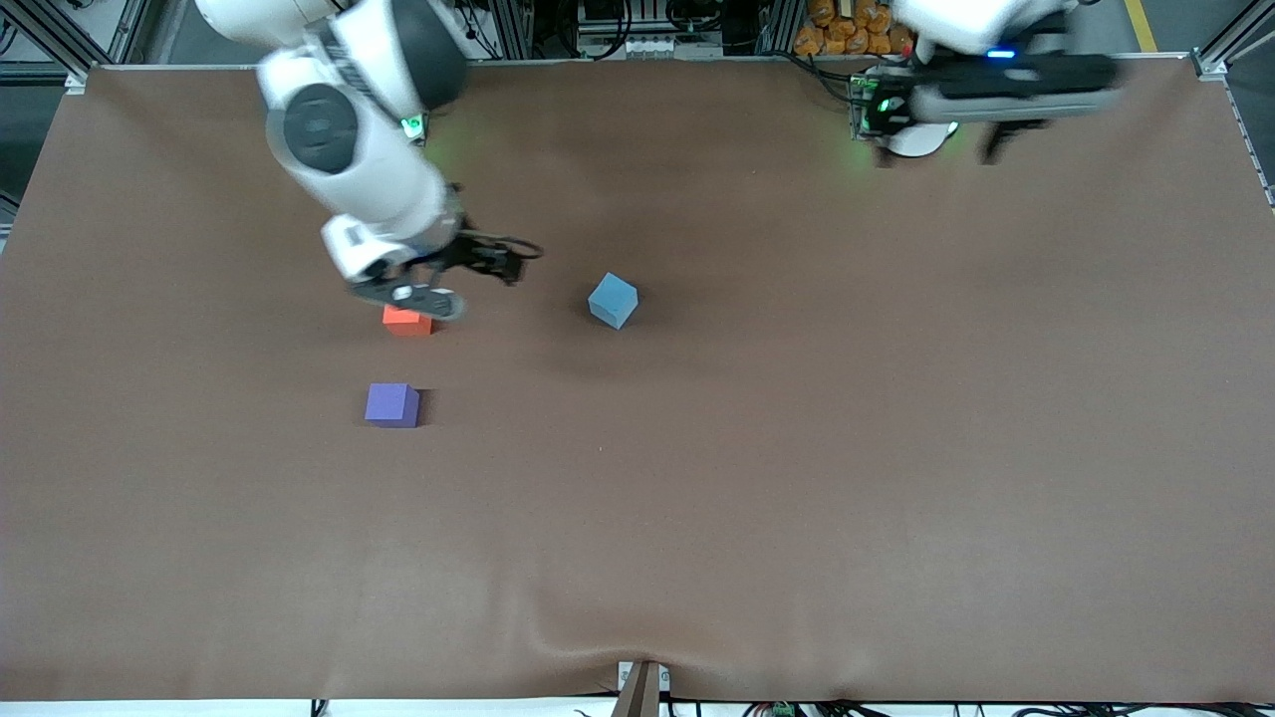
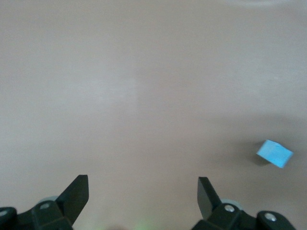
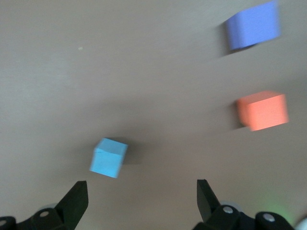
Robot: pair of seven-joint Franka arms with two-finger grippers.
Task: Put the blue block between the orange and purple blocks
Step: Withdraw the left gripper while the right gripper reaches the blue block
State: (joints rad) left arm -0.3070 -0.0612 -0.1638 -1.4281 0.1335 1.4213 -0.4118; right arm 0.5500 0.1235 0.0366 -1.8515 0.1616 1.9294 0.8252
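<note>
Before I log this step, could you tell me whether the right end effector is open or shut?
Open: in the right wrist view the right end effector shows both fingers spread with bare tabletop between, holding nothing; the blue block lies free.

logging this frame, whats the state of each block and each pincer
blue block: free on the table, ungrasped, not yet between the other two
orange block: on the table, partly covered by the right pincer above it
purple block: on the table, untouched
right pincer: open, empty, near the orange block
left pincer: open, empty, moving high above the table
</note>
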